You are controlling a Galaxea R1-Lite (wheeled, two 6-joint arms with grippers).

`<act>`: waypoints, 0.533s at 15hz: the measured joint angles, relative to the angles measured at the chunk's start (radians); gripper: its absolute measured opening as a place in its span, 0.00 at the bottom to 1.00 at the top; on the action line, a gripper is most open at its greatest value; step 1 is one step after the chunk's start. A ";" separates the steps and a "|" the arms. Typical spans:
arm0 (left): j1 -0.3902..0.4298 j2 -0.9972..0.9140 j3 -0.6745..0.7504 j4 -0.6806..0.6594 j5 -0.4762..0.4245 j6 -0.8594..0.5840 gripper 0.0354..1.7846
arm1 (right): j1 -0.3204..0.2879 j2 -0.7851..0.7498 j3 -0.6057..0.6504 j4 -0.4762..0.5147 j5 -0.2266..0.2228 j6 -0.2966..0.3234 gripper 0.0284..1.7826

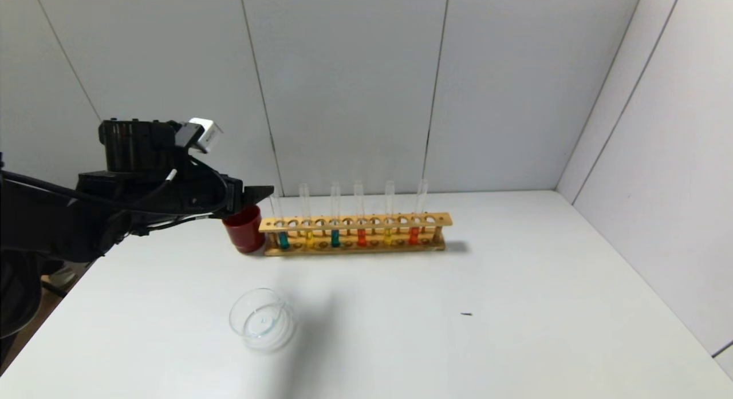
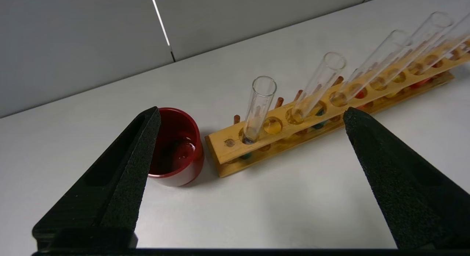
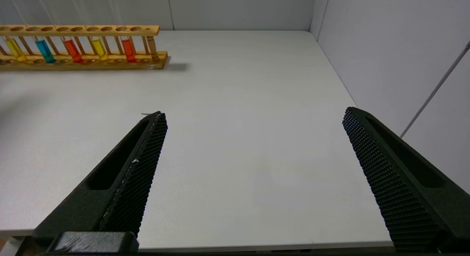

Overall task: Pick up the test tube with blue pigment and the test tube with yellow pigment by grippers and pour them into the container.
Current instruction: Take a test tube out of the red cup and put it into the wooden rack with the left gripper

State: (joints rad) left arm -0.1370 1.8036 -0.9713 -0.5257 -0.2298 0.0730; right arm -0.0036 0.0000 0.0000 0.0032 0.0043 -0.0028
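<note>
Beside the dark red cup [image 1: 244,229], the left gripper [image 2: 249,118] hovered with jaws spread, facing the blue-pigment test tube [image 1: 279,222] in the wooden rack [image 1: 355,234]. Thin, slick glass probably wanted gentle pinching on its bare upper length.

On the tabletop [image 1: 515,284] stands 1 wooden rack [image 1: 355,233] holding 6 glass tubes: 2 with blue pigment [image 1: 283,238] [image 1: 335,237], 2 with yellow pigment [image 1: 309,237] [image 1: 388,236] and 2 with red-orange liquid [image 1: 361,237] [image 1: 414,235]. There is 1 dark red cup [image 1: 244,229] at the rack's left end and 1 clear glass container [image 1: 262,319] nearer. 2 claws show, 1 left claw [image 2: 249,114] and 1 right claw [image 3: 253,116], each with 2 black fingers spread apart.
</note>
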 joint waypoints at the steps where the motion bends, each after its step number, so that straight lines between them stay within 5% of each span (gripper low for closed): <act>1: -0.001 0.036 -0.009 -0.016 0.001 -0.002 0.98 | 0.000 0.000 0.000 0.000 0.000 0.001 0.98; 8: -0.009 0.189 -0.052 -0.095 0.000 -0.053 0.98 | 0.000 0.000 0.000 0.000 0.000 0.000 0.98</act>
State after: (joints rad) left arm -0.1455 1.9930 -1.0236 -0.6209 -0.2302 0.0200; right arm -0.0032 0.0000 0.0000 0.0028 0.0038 -0.0028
